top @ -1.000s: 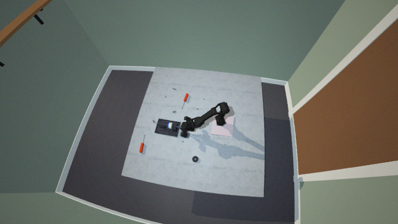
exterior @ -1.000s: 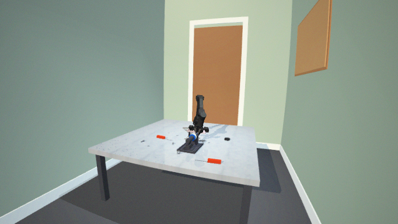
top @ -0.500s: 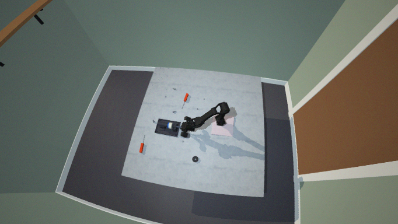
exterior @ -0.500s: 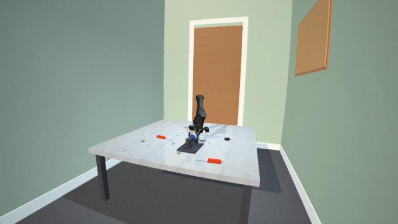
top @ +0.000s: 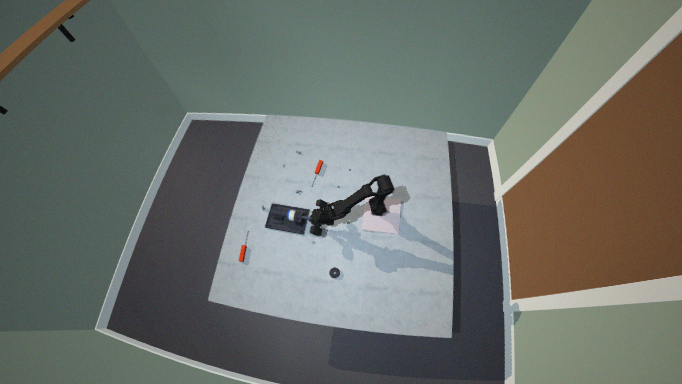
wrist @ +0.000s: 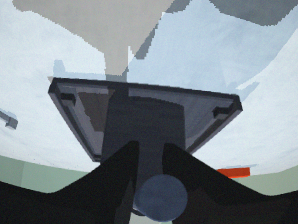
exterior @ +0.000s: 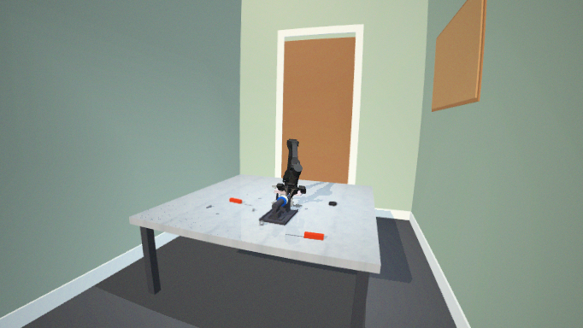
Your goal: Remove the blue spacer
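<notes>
A dark base tray [top: 295, 230] [exterior: 287, 220] [wrist: 210, 93] carries the housing, which is dark and hard to tell from its tray in the top view. The housing block [exterior: 278, 207] shows in the exterior view. The blue spacer [top: 288, 215] [exterior: 281, 200] is up in line with the shaft beside the housing, with a white spacer [top: 292, 215] against its gripper side. My gripper [top: 311, 219] [wrist: 150, 150] is shut on the shaft at the tray's arm side. The shaft's round bluish end [wrist: 162, 198] shows between the dark fingers. Any further spacers are hidden.
Red-handled screwdrivers [top: 319, 167] [top: 242, 253] [exterior: 235, 201] [exterior: 314, 236] lie on both sides of the tray. A black ring [top: 334, 272] [exterior: 332, 203] lies farther off. Small grey parts [top: 299, 192] [exterior: 209, 207] are scattered about. A pink mat [top: 380, 226] lies by the arm's base.
</notes>
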You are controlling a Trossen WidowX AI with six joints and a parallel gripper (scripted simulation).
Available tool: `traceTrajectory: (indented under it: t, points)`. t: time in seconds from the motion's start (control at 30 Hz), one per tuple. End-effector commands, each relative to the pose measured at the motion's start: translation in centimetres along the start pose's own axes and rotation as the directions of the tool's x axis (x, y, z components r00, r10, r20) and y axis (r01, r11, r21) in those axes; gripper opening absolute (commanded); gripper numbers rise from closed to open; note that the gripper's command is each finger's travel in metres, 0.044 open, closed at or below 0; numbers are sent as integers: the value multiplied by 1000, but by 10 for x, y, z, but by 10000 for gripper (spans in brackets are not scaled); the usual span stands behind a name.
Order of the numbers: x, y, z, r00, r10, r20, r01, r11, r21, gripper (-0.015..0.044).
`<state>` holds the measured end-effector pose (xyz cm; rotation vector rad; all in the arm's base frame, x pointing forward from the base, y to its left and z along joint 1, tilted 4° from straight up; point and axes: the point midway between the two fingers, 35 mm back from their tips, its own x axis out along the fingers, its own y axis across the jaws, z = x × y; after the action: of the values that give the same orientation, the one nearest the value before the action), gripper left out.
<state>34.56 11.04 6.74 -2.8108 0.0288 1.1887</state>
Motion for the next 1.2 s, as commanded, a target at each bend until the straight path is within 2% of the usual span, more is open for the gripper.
traceTrajectory:
  t: [0.0,1.17]
  points:
    - [-1,0,1,1000,1,0,-1,1000,5,0]
    - [-3,0,3,1000,1,0,-1,1000,5,0]
